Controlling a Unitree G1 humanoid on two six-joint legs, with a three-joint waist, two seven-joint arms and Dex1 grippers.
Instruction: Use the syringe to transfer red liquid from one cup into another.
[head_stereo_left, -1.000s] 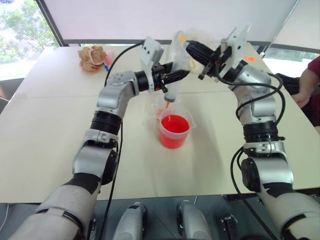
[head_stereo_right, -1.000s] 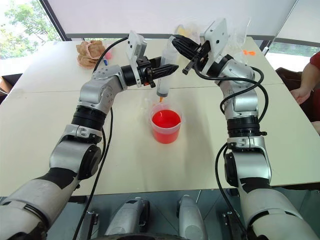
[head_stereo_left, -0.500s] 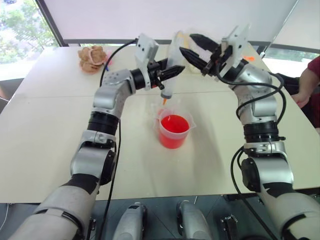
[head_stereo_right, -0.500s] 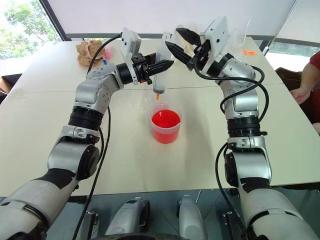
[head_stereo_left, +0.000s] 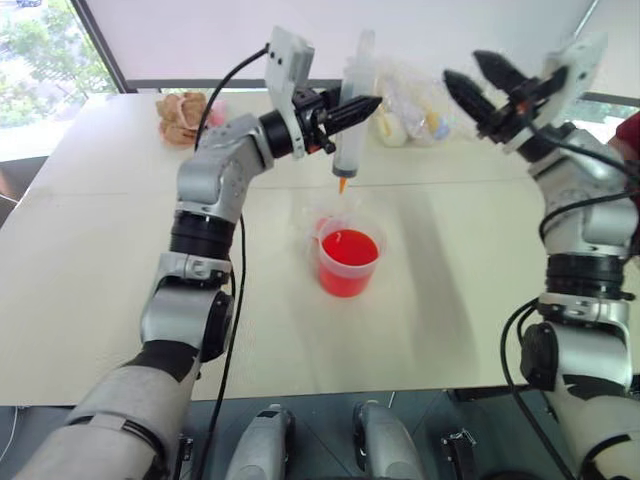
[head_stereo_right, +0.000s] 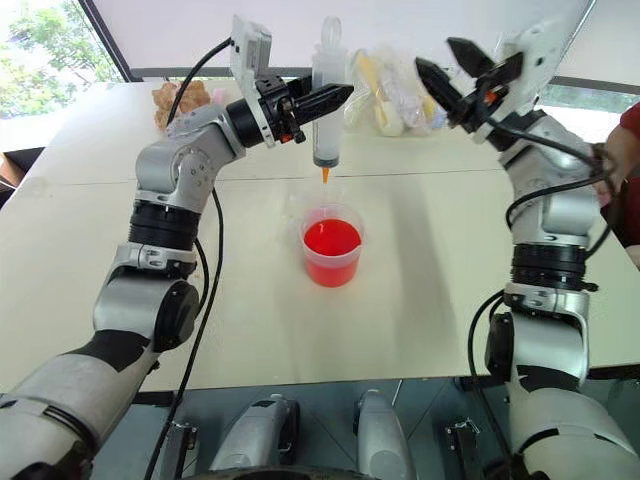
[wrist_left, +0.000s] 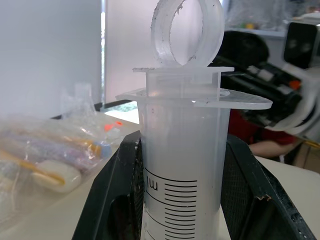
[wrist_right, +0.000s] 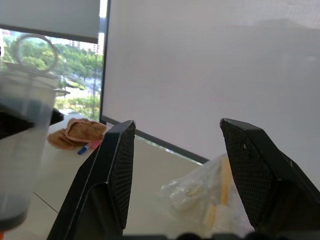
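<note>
Table (head_stereo_left: 100, 280): smooth, pale, matte top.
Red cup (head_stereo_left: 349, 262): round see-through plastic with a pour spout, full of red liquid (head_stereo_left: 350, 247), standing mid-table.
Clear cup (head_stereo_left: 312, 215): colourless, faint, touching the red cup's far side.
Syringe (head_stereo_right: 325, 115): clear ribbed-scale barrel, upright, ring plunger on top, orange tip just above the red cup.
Left gripper (head_stereo_right: 322, 101): black fingers clamped on the syringe barrel.
Right gripper (head_stereo_left: 477, 80): spread wide, empty, well apart from the syringe.
Plastic bag (head_stereo_left: 410, 105): crinkled, transparent, behind.
</note>
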